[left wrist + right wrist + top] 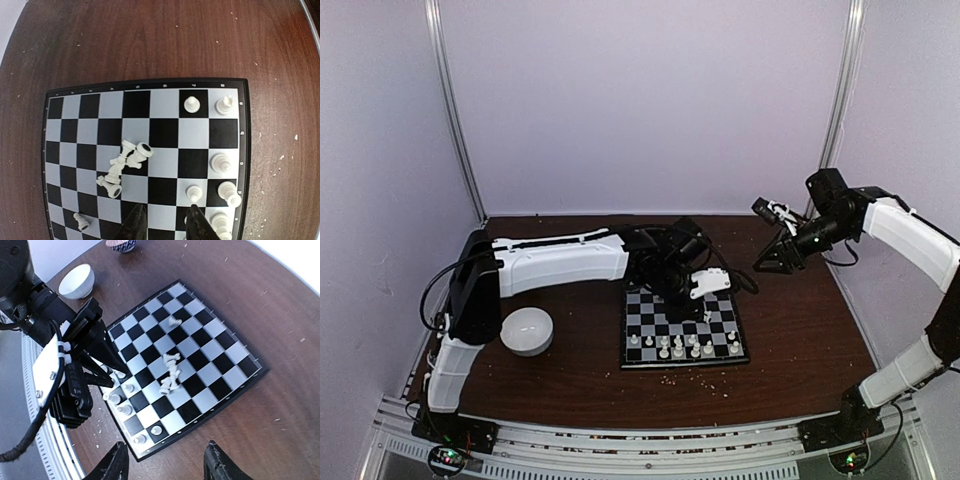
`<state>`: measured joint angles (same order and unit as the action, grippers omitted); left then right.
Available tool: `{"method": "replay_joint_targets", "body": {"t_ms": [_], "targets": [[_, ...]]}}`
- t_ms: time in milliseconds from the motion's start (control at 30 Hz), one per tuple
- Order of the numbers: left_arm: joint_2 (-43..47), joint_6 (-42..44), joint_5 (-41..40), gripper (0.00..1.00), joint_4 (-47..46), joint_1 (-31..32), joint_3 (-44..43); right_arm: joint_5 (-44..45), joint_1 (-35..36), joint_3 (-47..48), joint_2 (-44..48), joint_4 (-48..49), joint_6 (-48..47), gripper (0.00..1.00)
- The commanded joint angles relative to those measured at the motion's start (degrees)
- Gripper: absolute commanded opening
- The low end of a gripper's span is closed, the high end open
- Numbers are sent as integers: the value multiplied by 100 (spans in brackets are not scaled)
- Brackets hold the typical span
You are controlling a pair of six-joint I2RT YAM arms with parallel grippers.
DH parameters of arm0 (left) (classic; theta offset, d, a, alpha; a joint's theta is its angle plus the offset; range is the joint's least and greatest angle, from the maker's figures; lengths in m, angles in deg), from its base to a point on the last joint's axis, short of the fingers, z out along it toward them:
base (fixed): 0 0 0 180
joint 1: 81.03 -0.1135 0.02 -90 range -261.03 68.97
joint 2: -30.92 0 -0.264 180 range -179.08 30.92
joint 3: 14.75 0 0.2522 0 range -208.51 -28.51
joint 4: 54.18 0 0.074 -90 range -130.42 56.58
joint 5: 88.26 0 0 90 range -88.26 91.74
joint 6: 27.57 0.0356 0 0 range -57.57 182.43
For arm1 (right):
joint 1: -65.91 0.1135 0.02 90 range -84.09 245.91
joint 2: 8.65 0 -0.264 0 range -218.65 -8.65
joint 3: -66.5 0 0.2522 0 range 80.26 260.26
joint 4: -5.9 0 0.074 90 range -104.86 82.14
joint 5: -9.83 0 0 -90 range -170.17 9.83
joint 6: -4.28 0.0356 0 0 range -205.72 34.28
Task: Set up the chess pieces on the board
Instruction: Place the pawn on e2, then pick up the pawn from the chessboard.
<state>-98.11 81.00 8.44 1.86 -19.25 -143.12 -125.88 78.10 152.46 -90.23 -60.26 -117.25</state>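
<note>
The board [642,322] lies mid-table with black and pale grey checks. In the left wrist view several white chess pieces stand along the right side of the board [145,83], such as a pawn [193,192]. A heap of fallen pieces [122,167] lies left of centre, and one more piece [81,221] lies alone at the lower left. My left gripper [165,222] is open and empty low over the board, its right fingertip [196,216] just short of the pawn. My right gripper [167,467] is open and empty, held high beyond the board's right side [775,258].
A round white bowl [527,330] stands left of the board, and it also shows in the right wrist view [77,281]. A patterned bowl [121,244] sits at that view's top edge. Pale crumbs [690,377] are scattered on the brown table in front of the board.
</note>
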Motion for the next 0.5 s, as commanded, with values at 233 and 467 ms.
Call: {"method": "replay_joint_targets", "body": {"t_ms": [233, 467], "targets": [[1644, -1613, -186, 31, -1940, -710, 1385, 445, -228, -83, 699, 971, 647, 100], [2021, -3061, -47, 33, -2838, -1343, 2344, 911, 55, 50, -234, 977, 671, 59]]}}
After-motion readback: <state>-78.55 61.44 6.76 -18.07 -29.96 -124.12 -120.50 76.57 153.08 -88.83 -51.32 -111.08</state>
